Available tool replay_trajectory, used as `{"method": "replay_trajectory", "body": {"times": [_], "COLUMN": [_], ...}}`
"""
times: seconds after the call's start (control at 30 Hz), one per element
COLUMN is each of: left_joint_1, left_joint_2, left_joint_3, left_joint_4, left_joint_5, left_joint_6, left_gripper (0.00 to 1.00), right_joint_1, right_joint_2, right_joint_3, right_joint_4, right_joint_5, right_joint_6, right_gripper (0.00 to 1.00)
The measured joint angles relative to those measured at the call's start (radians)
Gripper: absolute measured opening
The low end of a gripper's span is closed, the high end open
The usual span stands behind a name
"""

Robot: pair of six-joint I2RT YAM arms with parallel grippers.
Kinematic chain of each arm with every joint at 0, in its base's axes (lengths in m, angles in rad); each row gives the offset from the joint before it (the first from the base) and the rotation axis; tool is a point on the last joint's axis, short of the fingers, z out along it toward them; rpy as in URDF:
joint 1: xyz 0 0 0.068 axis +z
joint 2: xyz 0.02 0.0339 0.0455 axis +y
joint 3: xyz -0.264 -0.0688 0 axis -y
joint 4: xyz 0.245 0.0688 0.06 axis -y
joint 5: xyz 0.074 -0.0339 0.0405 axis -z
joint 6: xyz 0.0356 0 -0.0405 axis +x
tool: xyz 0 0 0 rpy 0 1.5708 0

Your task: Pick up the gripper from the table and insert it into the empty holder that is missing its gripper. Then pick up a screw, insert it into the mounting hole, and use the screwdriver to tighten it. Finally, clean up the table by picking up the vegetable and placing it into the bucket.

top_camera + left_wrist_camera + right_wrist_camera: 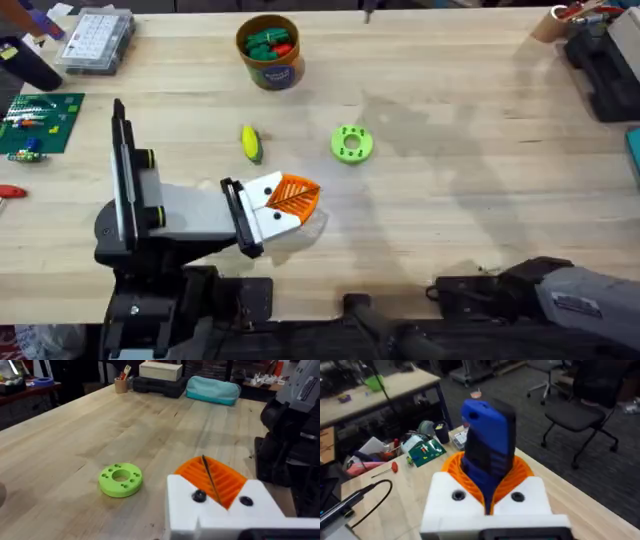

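Above the middle of the table, right gripper (pixel 487 502) clamps screwdriver (pixel 487 445), tip hidden; left gripper (pixel 295 197) pressed closed, empty, beside vegetable (pixel 251 143).

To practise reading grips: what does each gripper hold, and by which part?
The right gripper holds the screwdriver by its lower body, the blue top sticking out above the pads. The left gripper is shut on nothing.
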State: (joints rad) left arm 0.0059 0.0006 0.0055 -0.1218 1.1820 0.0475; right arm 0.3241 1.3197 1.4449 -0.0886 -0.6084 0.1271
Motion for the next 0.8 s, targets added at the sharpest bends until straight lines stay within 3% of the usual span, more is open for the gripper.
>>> {"method": "replay_trajectory", "body": {"times": [0.17, 0.33, 0.5, 0.8], "left_joint_1": [0.0, 0.0, 0.0, 0.0], "left_joint_2": [0.0, 0.0, 0.0, 0.0], "left_joint_3": [0.0, 0.0, 0.0, 0.0], "left_joint_4": [0.0, 0.0, 0.0, 0.0], "left_joint_5": [0.0, 0.0, 0.0, 0.0], "left_joint_6": [0.0, 0.0, 0.0, 0.0], "left_gripper": [0.004, 0.004, 0.004, 0.004], "right_joint_1": [0.0, 0.002, 0.032, 0.142], "right_joint_2": [-0.105, -0.131, -0.131, -0.12], "right_joint_3": [-0.237, -0.355, -0.367, -0.369], "right_joint_4": [0.336, 0.623, 0.718, 0.799], "right_joint_5": [-0.061, -0.169, -0.251, -0.297], "right_joint_6": [0.099, 0.186, 0.236, 0.281], "right_gripper": [0.021, 0.02, 0.02, 0.018]}}
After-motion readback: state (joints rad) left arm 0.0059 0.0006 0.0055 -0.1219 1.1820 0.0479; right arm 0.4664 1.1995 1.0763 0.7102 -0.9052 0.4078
